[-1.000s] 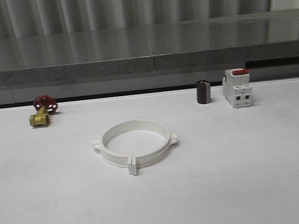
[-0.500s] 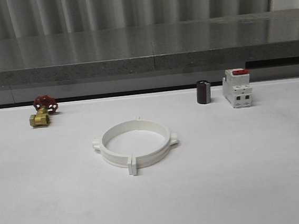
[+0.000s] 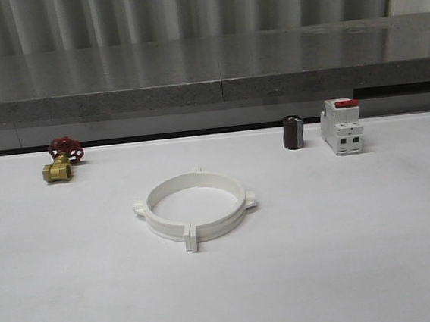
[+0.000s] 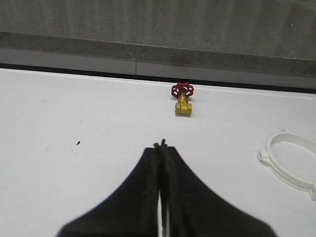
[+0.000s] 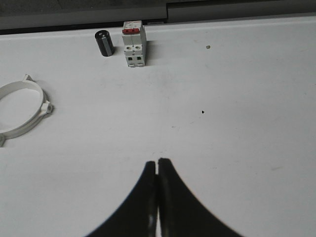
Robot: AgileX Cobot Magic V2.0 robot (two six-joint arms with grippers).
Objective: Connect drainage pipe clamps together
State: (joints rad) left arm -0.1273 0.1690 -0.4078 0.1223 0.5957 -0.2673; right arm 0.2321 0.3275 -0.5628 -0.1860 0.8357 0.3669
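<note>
The drainage pipe clamps (image 3: pixel 195 210) lie on the white table as one closed white ring, tabs sticking out at both sides and at the front. Part of the ring, the drainage pipe clamps (image 4: pixel 292 160), shows in the left wrist view, and the drainage pipe clamps (image 5: pixel 22 108) also show in the right wrist view. My left gripper (image 4: pixel 160 145) is shut with nothing in it, hovering over bare table well away from the ring. My right gripper (image 5: pixel 158 162) is shut too, empty, over bare table on the ring's other side.
A brass valve (image 3: pixel 61 160) with a red handwheel sits at the back left. A small dark cylinder (image 3: pixel 292 132) and a white boxy switch (image 3: pixel 341 126) with a red top stand at the back right. A grey ledge (image 3: pixel 208 93) runs behind the table.
</note>
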